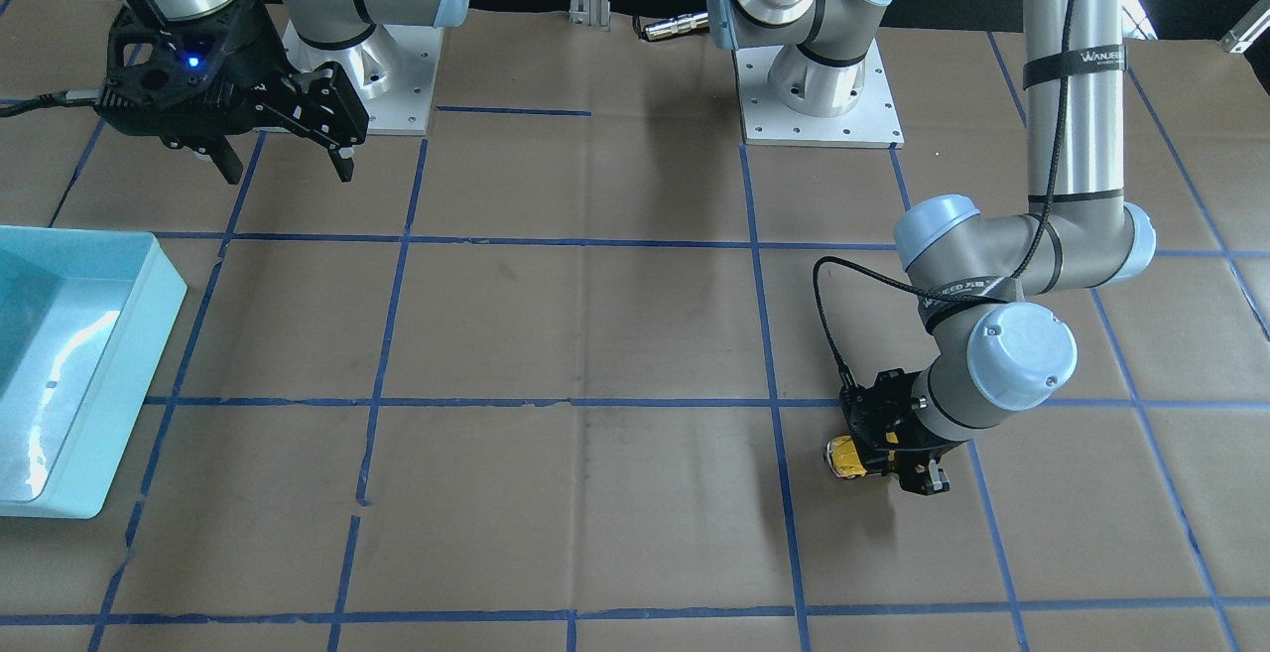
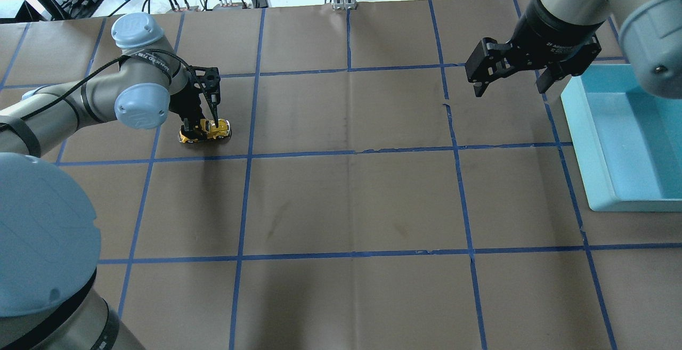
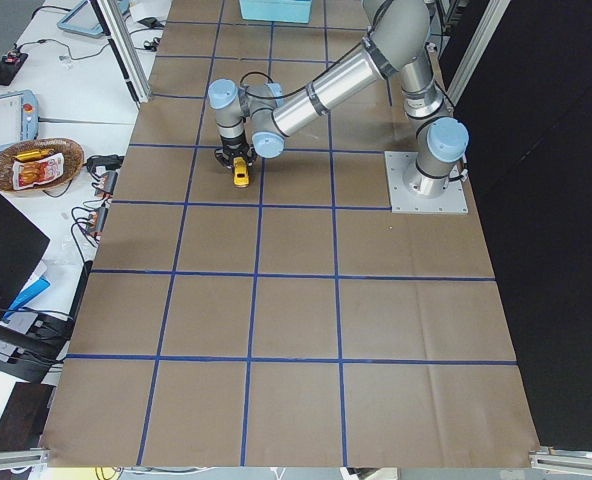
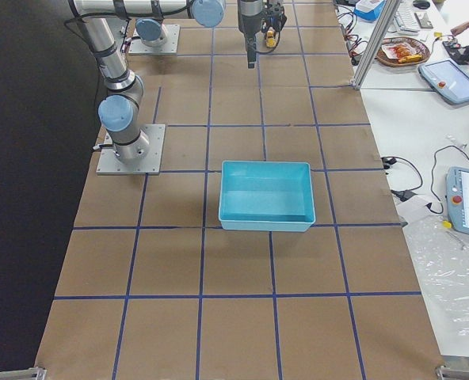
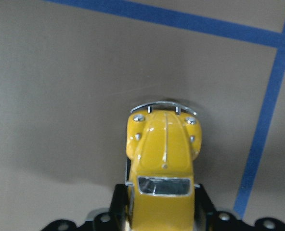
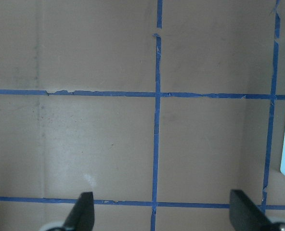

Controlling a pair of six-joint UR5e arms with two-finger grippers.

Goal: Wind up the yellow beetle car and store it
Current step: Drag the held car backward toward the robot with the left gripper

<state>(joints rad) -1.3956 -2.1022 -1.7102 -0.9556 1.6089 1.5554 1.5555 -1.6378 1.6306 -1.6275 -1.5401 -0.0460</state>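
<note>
The yellow beetle car (image 2: 209, 129) sits at table level on the robot's left side, far from the bin. My left gripper (image 2: 201, 126) points down and is shut on the car's rear half. In the left wrist view the car (image 5: 162, 154) points away from the camera, its body clamped between the black fingers (image 5: 117, 211). It also shows in the front view (image 1: 845, 456), under the left gripper (image 1: 888, 458). I cannot tell whether its wheels touch the paper. My right gripper (image 2: 510, 87) hangs open and empty above the table beside the bin; its fingertips (image 6: 83, 211) are wide apart.
A light blue bin (image 2: 581, 142) stands at the table's right side, seen also in the front view (image 1: 119, 374) and the right exterior view (image 4: 266, 222). Brown paper with a blue tape grid (image 2: 349, 153) covers the table. Both arm bases (image 1: 819, 86) are bolted at the robot's edge.
</note>
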